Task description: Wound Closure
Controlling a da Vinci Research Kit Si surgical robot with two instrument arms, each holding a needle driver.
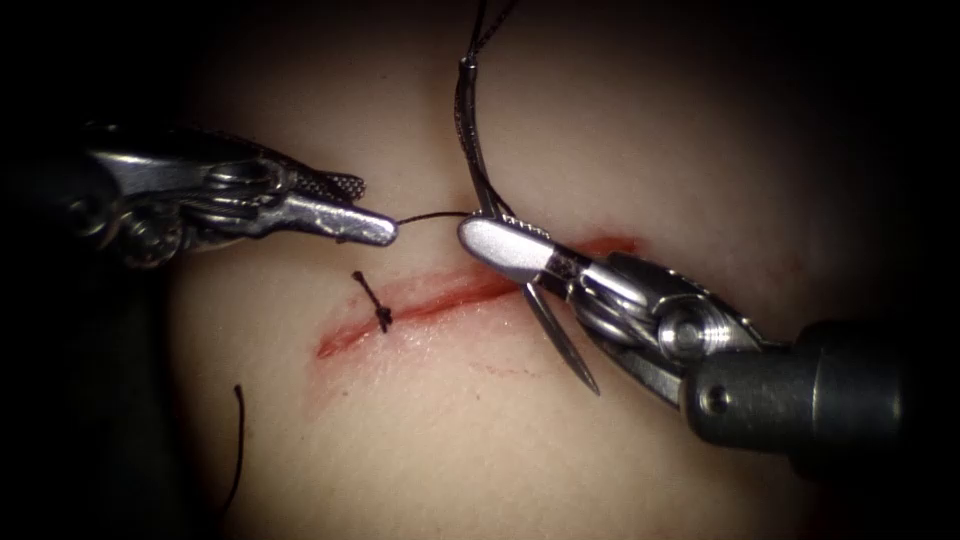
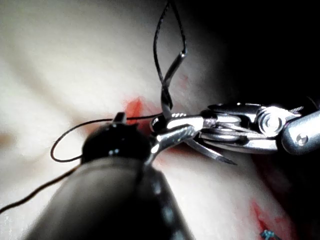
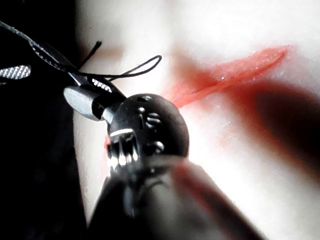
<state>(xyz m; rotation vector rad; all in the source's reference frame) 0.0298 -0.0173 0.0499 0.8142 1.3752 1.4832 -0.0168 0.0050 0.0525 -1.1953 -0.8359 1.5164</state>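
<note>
The tissue (image 1: 560, 120) has a red cut (image 1: 450, 295) with one tied knot (image 1: 382, 318) near its left end. My right tool (image 1: 490, 235) is shut on the curved needle (image 1: 470, 130) at about mid-curve. The needle is held above the cut and is out of the tissue, with its tip (image 1: 592, 385) pointing down and right. Thread (image 1: 432, 215) runs from the right jaws to my left tool (image 1: 380, 208), whose jaws stand slightly open at the thread. The left wrist view has the needle (image 2: 170, 85) in the right tool (image 2: 175, 131). The thread loop (image 3: 145, 65) lies beside the right tool (image 3: 82, 97).
Thread rises from the needle's back end (image 1: 490, 25) out of the picture. Short cut ends (image 1: 362, 283) stick up from the knot. A loose strand (image 1: 238, 440) lies on the tissue at the lower left. Red fluid lines the cut (image 3: 235, 70).
</note>
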